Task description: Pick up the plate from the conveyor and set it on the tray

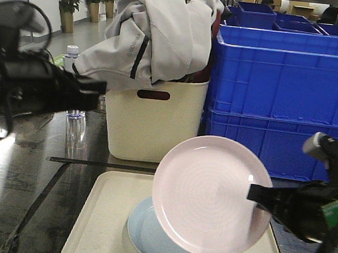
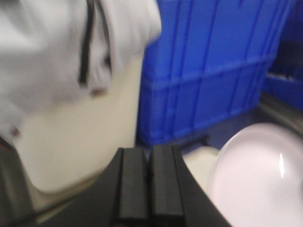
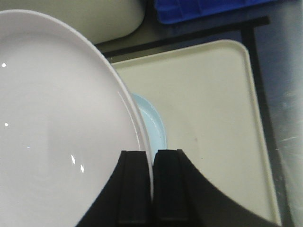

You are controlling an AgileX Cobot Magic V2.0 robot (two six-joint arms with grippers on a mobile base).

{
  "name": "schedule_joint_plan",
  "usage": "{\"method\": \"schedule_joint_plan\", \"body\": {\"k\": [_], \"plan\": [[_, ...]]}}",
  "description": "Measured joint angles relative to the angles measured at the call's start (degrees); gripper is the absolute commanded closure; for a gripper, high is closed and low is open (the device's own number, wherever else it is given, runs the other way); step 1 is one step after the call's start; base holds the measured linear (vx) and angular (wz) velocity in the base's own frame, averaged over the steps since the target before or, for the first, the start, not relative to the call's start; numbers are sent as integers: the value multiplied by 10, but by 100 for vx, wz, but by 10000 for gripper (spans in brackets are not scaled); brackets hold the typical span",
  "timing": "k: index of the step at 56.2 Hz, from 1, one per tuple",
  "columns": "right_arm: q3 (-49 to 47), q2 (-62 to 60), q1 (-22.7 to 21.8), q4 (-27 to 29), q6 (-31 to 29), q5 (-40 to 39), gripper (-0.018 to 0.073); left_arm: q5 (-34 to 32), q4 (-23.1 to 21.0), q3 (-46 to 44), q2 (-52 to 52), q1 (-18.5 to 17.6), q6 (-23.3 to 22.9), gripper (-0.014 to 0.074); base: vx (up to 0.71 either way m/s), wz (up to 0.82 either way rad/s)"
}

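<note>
A cream tray (image 1: 106,216) lies flat on the dark table (image 1: 11,207), long side running across the robot's front, with a pale blue plate (image 1: 146,238) already resting in its middle. Above it hangs the pink plate (image 1: 210,193), tilted steeply on edge so its face turns toward the front camera and its lower rim overlaps the blue plate; whether the two touch cannot be told. The right gripper (image 3: 152,165) pinches the pink plate (image 3: 61,123) by its right rim, fingers pressed to either side of the edge. The plate thus lies to the left of that gripper, directly over the tray's (image 3: 213,118) centre, and the move ahead looks to be a downward, flattening one: the plate must tip from near-upright to level before release. A round plate has no long axis; what counts is its tilt.

The left gripper (image 2: 149,184) hovers off to the left, well apart from the plate, its fingers pressed together on nothing, pointing toward a cream bin (image 1: 151,125) heaped with a grey jacket (image 1: 160,36). The right arm is plainly the nearer. Blue crates (image 1: 281,83) stand behind. The conveyor is not in view.
</note>
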Motion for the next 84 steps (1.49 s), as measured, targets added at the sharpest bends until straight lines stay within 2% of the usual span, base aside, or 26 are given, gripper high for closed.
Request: {"method": "schedule_joint_plan", "body": {"k": [2, 8, 16, 25, 31, 33, 38, 40, 42, 46, 48, 50, 55, 59, 62, 67, 77, 84], "plan": [[-11, 43, 0, 31, -24, -12, 552, -5, 14, 0, -18, 0, -9, 599, 0, 0], [-41, 120, 0, 76, -87, -21, 503, -10, 55, 0, -59, 0, -38, 599, 0, 0], [-83, 186, 0, 128, -156, -11, 359, -5, 94, 0, -86, 0, -66, 599, 0, 0], [-99, 203, 0, 181, -212, -7, 149, 10, 111, 0, -89, 0, -82, 599, 0, 0], [-100, 200, 0, 188, -244, -6, 56, 20, 113, 0, -89, 0, -83, 596, 0, 0], [-100, 198, 0, 188, -253, -4, 50, 24, 115, 0, -89, 0, -83, 596, 0, 0], [-100, 173, 0, 176, -282, -1, 82, 35, 148, 0, -89, 0, -91, 596, 0, 0], [-100, 154, 0, 167, -295, -1, 127, 41, 168, 0, -89, 0, -102, 596, 0, 0], [-100, 135, 0, 150, -302, 3, 195, 53, 193, 0, -89, 0, -118, 596, 0, 0], [-100, 85, 0, 114, -308, 19, 353, 89, 272, 0, -89, 0, -167, 596, 0, 0], [-100, 54, 0, 90, -304, 31, 482, 112, 308, 0, -89, 0, -191, 596, 0, 0], [-100, 21, 0, 70, -296, 47, 575, 147, 350, 0, -90, 0, -222, 596, 0, 0], [-100, -51, 0, 8, -260, 93, 574, 190, 436, 22, -99, 0, -280, 596, 0, 0], [-99, -115, 0, -36, -230, 129, 571, 197, 481, 69, -122, 0, -313, 596, 0, 0], [-87, -158, 0, -59, -218, 137, 571, 185, 497, 116, -153, 0, -332, 596, 0, 0], [-28, -240, 0, -75, -216, 114, 569, 139, 504, 216, -213, 0, -355, 596, 0, 0], [164, -385, 0, -81, -218, -1, 568, 21, 504, 422, -351, 0, -389, 596, 0, 0], [251, -421, 0, -81, -218, -85, 568, -32, 504, 498, -401, 0, -392, 596, 0, 0]]}}
